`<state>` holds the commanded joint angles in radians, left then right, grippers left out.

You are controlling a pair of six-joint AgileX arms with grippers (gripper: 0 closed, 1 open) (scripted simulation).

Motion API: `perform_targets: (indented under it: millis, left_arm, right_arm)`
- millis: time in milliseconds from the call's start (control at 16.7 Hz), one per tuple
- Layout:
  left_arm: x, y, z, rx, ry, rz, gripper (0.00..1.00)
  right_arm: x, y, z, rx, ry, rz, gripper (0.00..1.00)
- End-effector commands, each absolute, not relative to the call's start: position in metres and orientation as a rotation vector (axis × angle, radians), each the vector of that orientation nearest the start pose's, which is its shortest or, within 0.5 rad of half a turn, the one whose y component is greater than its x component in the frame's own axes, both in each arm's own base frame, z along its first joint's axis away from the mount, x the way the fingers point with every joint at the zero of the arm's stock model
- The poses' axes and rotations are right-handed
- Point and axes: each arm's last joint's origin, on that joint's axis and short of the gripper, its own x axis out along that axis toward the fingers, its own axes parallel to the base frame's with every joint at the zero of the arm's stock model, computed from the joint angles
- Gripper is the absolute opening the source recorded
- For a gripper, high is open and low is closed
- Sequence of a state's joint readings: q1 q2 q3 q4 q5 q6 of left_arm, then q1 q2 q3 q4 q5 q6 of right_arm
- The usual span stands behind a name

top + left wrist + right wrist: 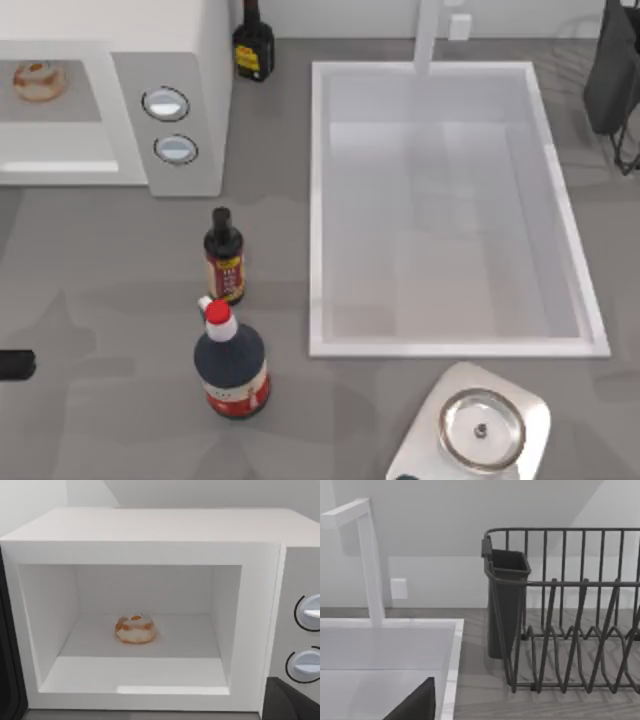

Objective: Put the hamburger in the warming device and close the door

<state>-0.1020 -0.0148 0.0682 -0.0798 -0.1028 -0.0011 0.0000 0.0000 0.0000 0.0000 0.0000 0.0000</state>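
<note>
- Hamburger already inside the microwave, sitting on the cavity floor, roughly centred, slightly toward the back; top view confirms it at within the microwave.
- Door swung open: dark edge at the cavity's hinge side in the left wrist view. Step in hand, by judgement: closing it.
- Left gripper: one fingertip at the frame's lower right corner, open or closed cannot tell. Left wrist camera faces straight into the cavity, so gripper judged to be in front of the opening, clear of the bun.
- Dark stub at the top view's left edge, probably part of the left arm; too little to confirm.
- Right gripper: finger state cannot tell. Right wrist view looks at sink, faucet and dish rack; arm parked at the sink side.
- To close well: get outside the door's free edge, push on its outer face, sweep along the hinge arc rather than straight in.
- Keep the sweep clear of the two sauce bottles standing in front of the knobs.
- Push until flush; avoid clipping the knob panel.
</note>
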Motion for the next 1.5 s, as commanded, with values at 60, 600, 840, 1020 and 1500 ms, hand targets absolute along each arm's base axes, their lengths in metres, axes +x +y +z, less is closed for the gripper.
perform_targets:
  millis: [60, 600, 840, 1020, 1500]
  left_arm:
    - [0.100, -0.008, 0.176, 0.000, 0.000, -0.001, 0.00]
    - [0.090, -0.028, 0.188, 0.002, 0.007, -0.007, 0.00]
    - [0.083, -0.036, 0.193, 0.003, 0.006, -0.002, 0.00]
    - [0.080, -0.037, 0.196, 0.000, 0.000, -0.001, 0.00]
    - [0.085, -0.032, 0.219, 0.067, 0.029, 0.010, 0.00]
  right_arm:
    - [0.106, -0.001, 0.160, 0.000, 0.000, 0.000, 1.00]
    - [0.106, -0.001, 0.160, 0.000, 0.000, 0.000, 1.00]
    - [0.106, -0.001, 0.160, 0.000, 0.000, 0.000, 1.00]
    - [0.106, -0.001, 0.160, 0.000, 0.000, 0.000, 1.00]
    - [0.106, -0.001, 0.160, 0.000, 0.000, 0.000, 1.00]
